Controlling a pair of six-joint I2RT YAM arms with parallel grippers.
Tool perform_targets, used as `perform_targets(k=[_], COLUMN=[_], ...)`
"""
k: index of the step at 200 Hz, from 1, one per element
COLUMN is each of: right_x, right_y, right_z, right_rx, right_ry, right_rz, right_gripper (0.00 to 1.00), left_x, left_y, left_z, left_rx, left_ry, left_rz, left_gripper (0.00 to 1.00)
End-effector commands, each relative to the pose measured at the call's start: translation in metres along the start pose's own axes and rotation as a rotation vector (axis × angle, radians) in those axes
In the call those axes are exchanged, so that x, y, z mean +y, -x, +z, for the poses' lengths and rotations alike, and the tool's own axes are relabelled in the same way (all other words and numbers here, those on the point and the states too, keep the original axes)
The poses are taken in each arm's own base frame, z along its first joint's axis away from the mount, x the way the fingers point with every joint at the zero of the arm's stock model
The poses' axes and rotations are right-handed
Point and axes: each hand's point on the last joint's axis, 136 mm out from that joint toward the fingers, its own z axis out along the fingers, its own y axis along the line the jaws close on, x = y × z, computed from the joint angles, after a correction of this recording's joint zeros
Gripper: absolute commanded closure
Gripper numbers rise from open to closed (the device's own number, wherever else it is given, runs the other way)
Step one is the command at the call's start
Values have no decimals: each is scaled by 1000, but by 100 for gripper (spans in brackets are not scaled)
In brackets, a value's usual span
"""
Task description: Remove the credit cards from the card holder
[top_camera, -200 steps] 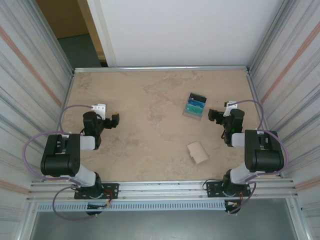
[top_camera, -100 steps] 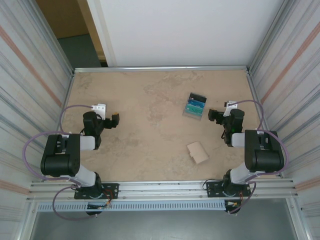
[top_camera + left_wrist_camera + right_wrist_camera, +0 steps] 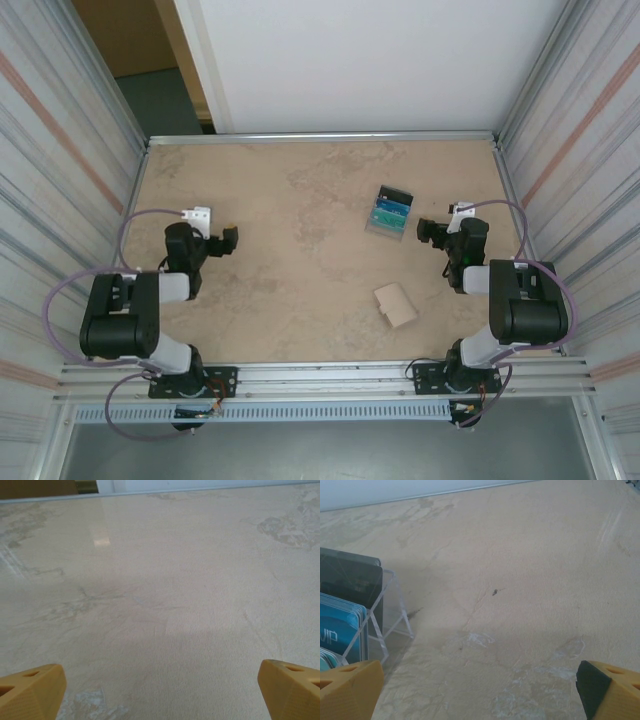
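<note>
The card holder [image 3: 396, 304] is a small clear plastic stand on the table, back right of centre. The credit cards inside it are in plain view. My right gripper [image 3: 428, 232] hovers to the right of the card holder, open and empty; in the right wrist view its yellow fingertips [image 3: 350, 687] stand wide apart over bare table [image 3: 510, 630]. My left gripper [image 3: 228, 240] is far off at the left side, also open and empty, with its fingertips [image 3: 32, 690] spread at the frame's bottom corners.
The card holder with its dark, teal and blue cards stands just left of the right gripper; it also appears at the left edge of the right wrist view [image 3: 390, 605]. Metal walls enclose the table on the left, right and back.
The left arm has shifted very slightly; the tan object, the card holder and the right arm are where they were.
</note>
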Motion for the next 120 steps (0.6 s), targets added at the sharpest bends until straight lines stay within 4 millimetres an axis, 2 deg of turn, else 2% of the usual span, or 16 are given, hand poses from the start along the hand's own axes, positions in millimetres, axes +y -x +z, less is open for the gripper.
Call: perform_targets(k=[1, 60, 90, 120], right_x=[-5, -12, -7, 9], right_y=[10, 31, 34, 24], right_z=[-1, -18, -36, -60], right_rx=[9, 52, 126, 204], right_ry=[-40, -108, -141, -155], right_rz=[2, 56, 93, 90], right_gripper=[1, 1, 1, 1], left_x=[5, 20, 25, 18], left_y=[24, 63, 68, 67], left_z=[-13, -51, -62, -66], left_rx=[-55, -138, -139, -99], left_ry=[38, 134, 165, 125], left_rz=[-10, -118, -225, -312], left_gripper=[1, 1, 1, 1])
